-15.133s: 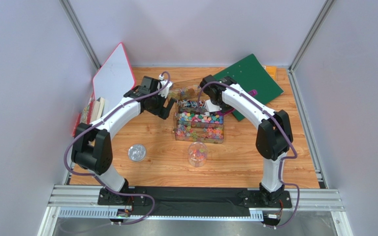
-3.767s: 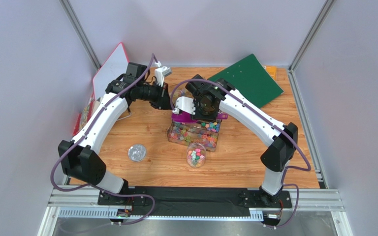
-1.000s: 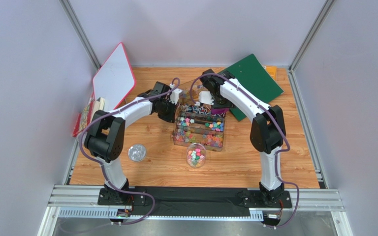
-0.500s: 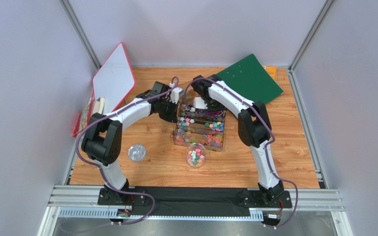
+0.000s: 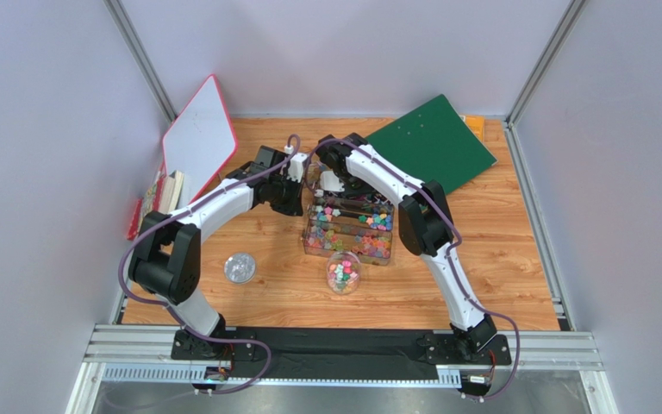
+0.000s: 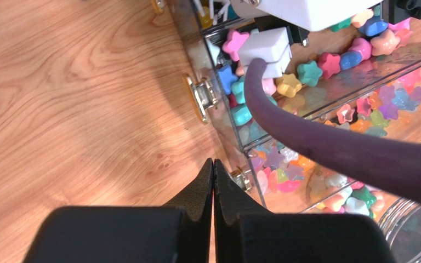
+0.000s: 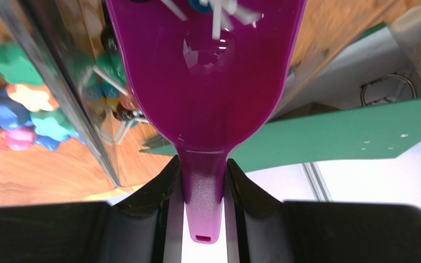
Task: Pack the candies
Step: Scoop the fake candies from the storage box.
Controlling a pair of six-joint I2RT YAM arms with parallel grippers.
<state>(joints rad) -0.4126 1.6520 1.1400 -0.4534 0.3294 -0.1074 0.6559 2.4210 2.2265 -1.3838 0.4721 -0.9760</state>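
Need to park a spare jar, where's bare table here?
Bare wood: right of the clear plastic candy box, in front of the flat green board. Smaller gap: between the round clear lid and clear candy bowl. Crowded behind the box.

Legible markings: none. No text, label, brand or number reads on the candies (image 6: 308, 73), clear box (image 5: 309, 233), purple scoop (image 7: 207, 82), green board (image 5: 434, 142) or whiteboard (image 5: 199, 134).

Candies (image 5: 349, 231) in clear box (image 5: 309, 229) mid-table; clear jar (image 5: 332, 263) just in front of it; left arm (image 5: 222, 203), right arm (image 5: 386, 177) at far end.

Glossy plastic scoop (image 7: 204, 82); clear plastic box (image 5: 349, 226); wood-grain table (image 5: 498, 259).
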